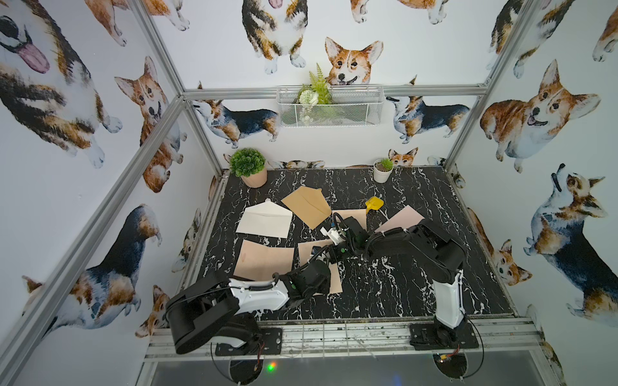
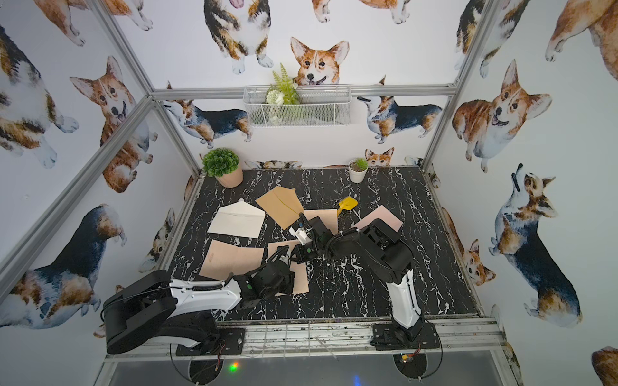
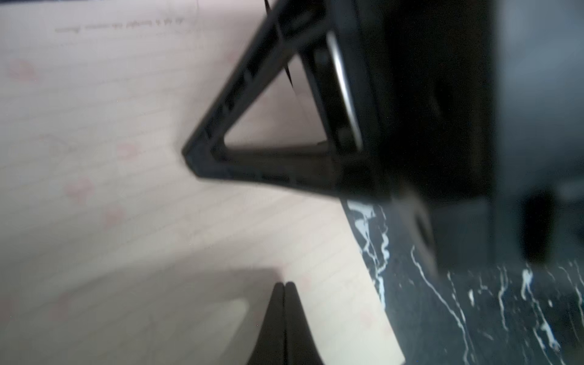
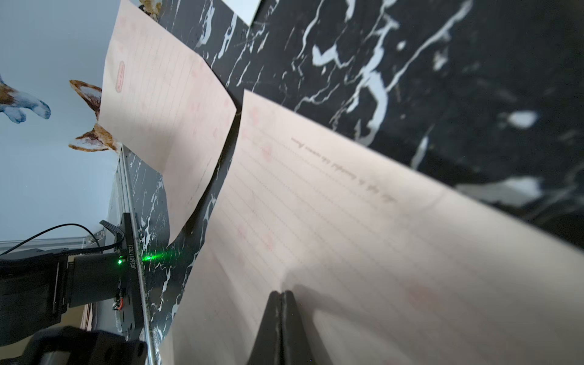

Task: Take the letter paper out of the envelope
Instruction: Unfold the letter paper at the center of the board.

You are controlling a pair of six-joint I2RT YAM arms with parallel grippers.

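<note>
A pink lined letter paper (image 1: 306,249) (image 3: 126,189) (image 4: 347,221) lies near the middle of the black marble table, outside any envelope. My right gripper (image 4: 282,292) (image 1: 336,249) is shut at its tips, and the sheet rises in a ridge up to them. My left gripper (image 3: 284,284) (image 1: 329,255) is shut right beside it, tips down on the same sheet; I cannot tell whether it pinches any paper. The right gripper's triangular finger (image 3: 268,172) fills the left wrist view. A white envelope (image 1: 264,220) and a brown envelope (image 1: 307,205) lie flap-open at the back left.
Other pink sheets lie at the left (image 1: 264,259), behind the arms (image 1: 352,217) and at the right (image 1: 401,219). A small yellow object (image 1: 374,204) sits behind them. Two potted plants (image 1: 249,167) (image 1: 383,170) stand along the back edge. A wire basket (image 1: 329,107) hangs on the wall.
</note>
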